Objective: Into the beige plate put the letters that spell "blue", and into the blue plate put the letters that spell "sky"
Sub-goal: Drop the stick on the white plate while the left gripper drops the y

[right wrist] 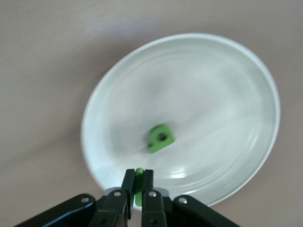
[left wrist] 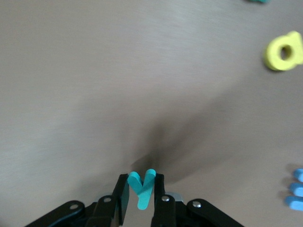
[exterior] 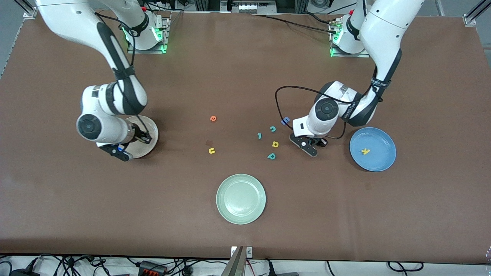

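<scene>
My left gripper (exterior: pixel 318 143) is shut on the teal "y" (left wrist: pixel 141 189), just above the bare table between the loose letters and the blue plate (exterior: pixel 378 163). A yellow "k" (exterior: pixel 365 151) lies in that plate. Over the rim of the beige plate (exterior: pixel 152 127), my right gripper (exterior: pixel 145 137) is shut on the green "l" (right wrist: pixel 138 182). The green "b" (right wrist: pixel 161 138) lies inside the beige plate (right wrist: pixel 227 85). The orange "e" (exterior: pixel 213 118) and yellow "u" (exterior: pixel 211 150) lie on the table near its middle.
A pale green plate (exterior: pixel 241 198) sits nearer the front camera. Beside the left gripper lie a teal "c" (exterior: pixel 272 128), a small teal hooked piece (exterior: pixel 259 135), a yellow "a" (exterior: pixel 275 144), a teal "p" (exterior: pixel 271 156) and a blue "E" (exterior: pixel 285 121).
</scene>
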`<state>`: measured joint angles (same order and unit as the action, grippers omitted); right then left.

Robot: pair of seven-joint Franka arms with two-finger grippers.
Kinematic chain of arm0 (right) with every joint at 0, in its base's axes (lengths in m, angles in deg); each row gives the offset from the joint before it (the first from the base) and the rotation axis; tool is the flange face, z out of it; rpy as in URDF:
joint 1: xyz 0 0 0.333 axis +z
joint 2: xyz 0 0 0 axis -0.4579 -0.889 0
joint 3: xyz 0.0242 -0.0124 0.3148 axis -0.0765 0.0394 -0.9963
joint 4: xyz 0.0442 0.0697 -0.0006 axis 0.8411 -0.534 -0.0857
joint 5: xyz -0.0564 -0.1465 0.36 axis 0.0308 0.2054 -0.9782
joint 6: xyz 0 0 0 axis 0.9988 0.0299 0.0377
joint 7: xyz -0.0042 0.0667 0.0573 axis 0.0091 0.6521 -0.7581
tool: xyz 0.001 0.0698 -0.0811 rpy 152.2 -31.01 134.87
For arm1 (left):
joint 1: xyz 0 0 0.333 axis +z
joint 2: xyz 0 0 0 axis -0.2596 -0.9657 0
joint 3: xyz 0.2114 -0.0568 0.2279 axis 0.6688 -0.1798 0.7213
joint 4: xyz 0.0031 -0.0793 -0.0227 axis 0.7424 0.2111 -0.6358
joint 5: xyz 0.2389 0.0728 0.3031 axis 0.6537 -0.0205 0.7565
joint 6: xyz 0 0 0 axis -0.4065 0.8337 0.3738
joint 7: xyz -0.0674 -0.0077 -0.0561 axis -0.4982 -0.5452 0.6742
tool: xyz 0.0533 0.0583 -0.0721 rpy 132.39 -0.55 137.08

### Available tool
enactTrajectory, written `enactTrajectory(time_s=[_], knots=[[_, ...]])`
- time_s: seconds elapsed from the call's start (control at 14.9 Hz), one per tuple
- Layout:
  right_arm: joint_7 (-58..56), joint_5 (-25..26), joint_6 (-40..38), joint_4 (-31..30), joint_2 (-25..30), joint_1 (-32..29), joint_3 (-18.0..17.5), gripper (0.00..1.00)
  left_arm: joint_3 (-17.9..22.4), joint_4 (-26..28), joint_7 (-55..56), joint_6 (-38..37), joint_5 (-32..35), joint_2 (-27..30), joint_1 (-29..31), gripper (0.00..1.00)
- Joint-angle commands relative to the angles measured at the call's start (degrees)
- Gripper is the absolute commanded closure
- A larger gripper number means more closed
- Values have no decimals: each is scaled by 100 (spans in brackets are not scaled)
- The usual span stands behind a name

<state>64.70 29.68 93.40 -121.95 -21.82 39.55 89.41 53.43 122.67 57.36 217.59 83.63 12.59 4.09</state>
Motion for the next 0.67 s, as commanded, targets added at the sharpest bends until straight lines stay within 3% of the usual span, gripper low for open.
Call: enactTrajectory(time_s=[0.0,0.27,0.34,0.4,0.47,0.54,0.61], knots=[[-609,56,17,-45,-75,-288,-103,94,-33,11,-18,-525,185,495,470,90],[-1148,74,166,-53,-207,-623,-103,93,-50,11,-596,-1132,185,751,1234,90],[-1227,74,219,-54,-260,-641,-103,91,-33,11,-815,-1221,185,743,1410,90],[-1323,74,289,-54,-339,-702,-95,81,-41,37,-931,-1230,185,725,1629,90],[-1385,74,333,-45,-365,-789,-103,35,-50,107,-923,-1230,185,699,1753,90],[-1394,74,334,-45,-357,-834,-103,0,-42,177,-923,-1230,185,699,1781,90],[-1429,74,273,-19,-296,-852,-103,0,-33,230,-845,-1230,176,699,1868,89]])
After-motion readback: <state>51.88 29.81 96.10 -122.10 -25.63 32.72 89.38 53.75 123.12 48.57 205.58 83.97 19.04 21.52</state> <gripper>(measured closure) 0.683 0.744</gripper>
